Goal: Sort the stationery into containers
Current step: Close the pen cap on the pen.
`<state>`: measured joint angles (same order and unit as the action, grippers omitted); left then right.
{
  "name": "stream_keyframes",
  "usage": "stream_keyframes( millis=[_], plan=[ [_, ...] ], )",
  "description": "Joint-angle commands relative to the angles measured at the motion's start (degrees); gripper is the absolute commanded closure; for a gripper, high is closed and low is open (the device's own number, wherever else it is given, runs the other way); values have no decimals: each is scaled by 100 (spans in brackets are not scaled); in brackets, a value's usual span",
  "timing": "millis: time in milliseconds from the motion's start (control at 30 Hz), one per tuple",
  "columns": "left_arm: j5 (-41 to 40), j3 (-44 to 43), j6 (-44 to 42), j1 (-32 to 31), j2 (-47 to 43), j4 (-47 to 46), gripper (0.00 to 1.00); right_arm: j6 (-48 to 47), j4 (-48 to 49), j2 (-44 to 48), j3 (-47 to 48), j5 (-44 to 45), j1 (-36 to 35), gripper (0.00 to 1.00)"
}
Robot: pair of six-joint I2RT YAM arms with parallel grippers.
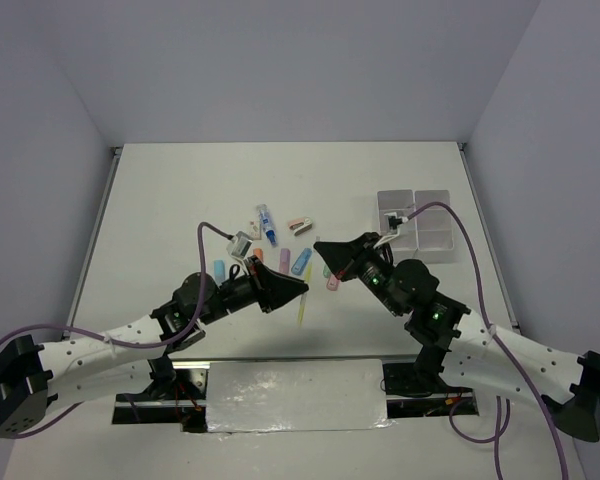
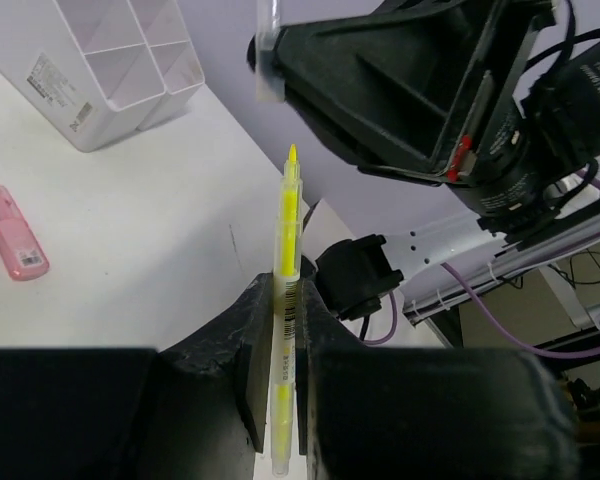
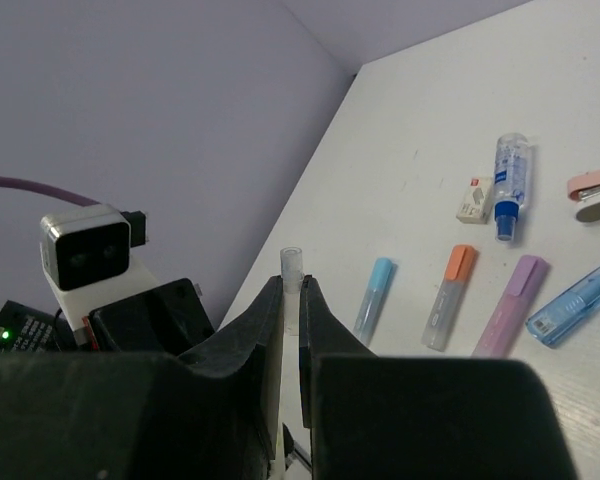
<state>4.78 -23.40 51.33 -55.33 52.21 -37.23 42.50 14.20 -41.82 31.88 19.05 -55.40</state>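
Note:
My left gripper (image 2: pixel 285 290) is shut on a thin yellow pen (image 2: pixel 289 215) that points up with its tip bare. In the top view the pen (image 1: pixel 303 306) hangs tilted above the table near the middle. My right gripper (image 3: pixel 291 285) is shut on a small clear cap (image 3: pixel 292 262); in the left wrist view the cap (image 2: pixel 269 55) sits just above and left of the pen's tip, apart from it. The two grippers face each other, left gripper (image 1: pixel 298 289) below right gripper (image 1: pixel 322 248). The white containers (image 1: pixel 417 222) stand at the back right.
Loose stationery lies behind the grippers: a blue marker (image 3: pixel 373 298), an orange marker (image 3: pixel 448 297), a purple marker (image 3: pixel 510 305), a blue-white tube (image 3: pixel 510 185), a small eraser (image 3: pixel 472 198) and a pink stapler (image 3: pixel 595 190). Pink items (image 2: pixel 15 240) lie near the containers (image 2: pixel 120 60).

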Motion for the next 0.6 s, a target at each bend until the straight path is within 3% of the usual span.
stream_keyframes(
  millis=[0,567],
  plan=[
    [270,54,-211,-22,-140,-882,100,-110,303,209,-76,-165,-68,100],
    [498,-24,-255,-22,97,-1102,100,-154,338,228,-68,-481,-68,100]
  ],
)
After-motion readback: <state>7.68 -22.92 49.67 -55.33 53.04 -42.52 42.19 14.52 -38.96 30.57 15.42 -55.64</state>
